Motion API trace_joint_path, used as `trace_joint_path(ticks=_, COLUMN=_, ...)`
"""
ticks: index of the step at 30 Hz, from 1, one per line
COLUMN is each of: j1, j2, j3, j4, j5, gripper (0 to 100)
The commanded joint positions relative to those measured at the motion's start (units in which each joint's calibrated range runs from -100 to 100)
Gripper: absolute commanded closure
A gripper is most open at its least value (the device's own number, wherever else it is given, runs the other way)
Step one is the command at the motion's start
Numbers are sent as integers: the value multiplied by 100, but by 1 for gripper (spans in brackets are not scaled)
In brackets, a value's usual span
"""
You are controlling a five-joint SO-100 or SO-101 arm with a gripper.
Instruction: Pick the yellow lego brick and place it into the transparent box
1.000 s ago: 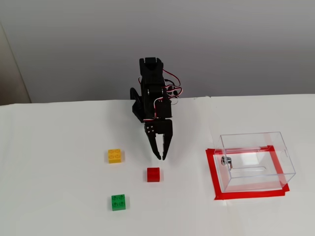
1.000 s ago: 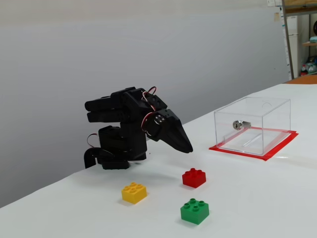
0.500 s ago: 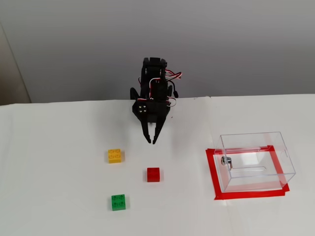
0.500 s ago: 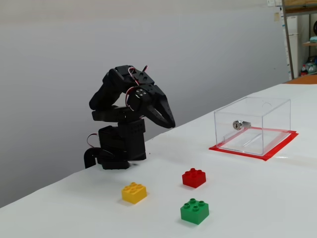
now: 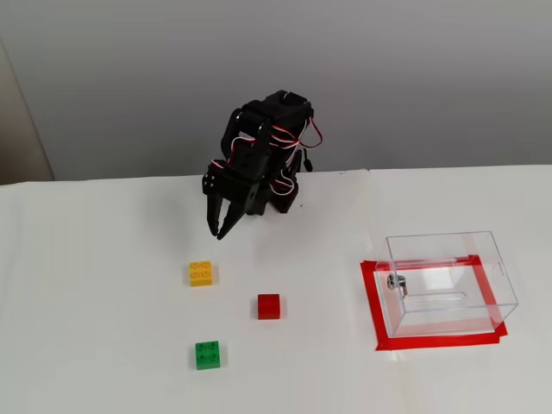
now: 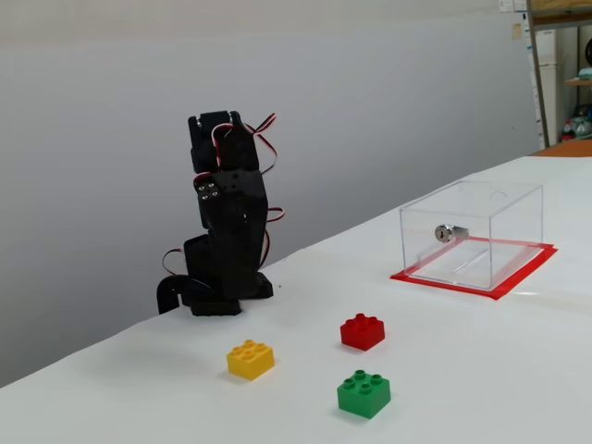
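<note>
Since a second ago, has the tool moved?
Yes. The tool swung left in this fixed view, from above the red brick toward the yellow lego brick.

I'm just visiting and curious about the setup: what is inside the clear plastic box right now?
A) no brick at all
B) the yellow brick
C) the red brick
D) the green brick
A. The transparent box holds no brick: the yellow lego brick, red brick and green brick all sit out on the white table, well apart from it.
</note>
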Motion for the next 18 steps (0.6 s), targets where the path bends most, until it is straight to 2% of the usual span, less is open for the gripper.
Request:
trace_joint_path(ticks=1, j1=181, j2=272, j3=-225, j4=-34, j5=-44, gripper=97)
trace_joint_path(ticks=4, j1=203, j2=374, j3=-307, j4=-86, j5=-44, gripper=95)
trace_joint_path(ticks=8, j1=247, j2=425, j3=-515, j4=-173, j5=-44, gripper=76)
trace_joint_path(ticks=10, j1=358, j2=425, j3=-533, j4=-182, j5=-44, gripper=70)
trace_joint_path(ticks=13, j1=595, j2=442, j3=-533, j4=-208, j5=-13, gripper=68)
trace_joint_path(ticks=18, j1=684, j2=824, j3=-488, j4=-1122, j5=3, gripper=68)
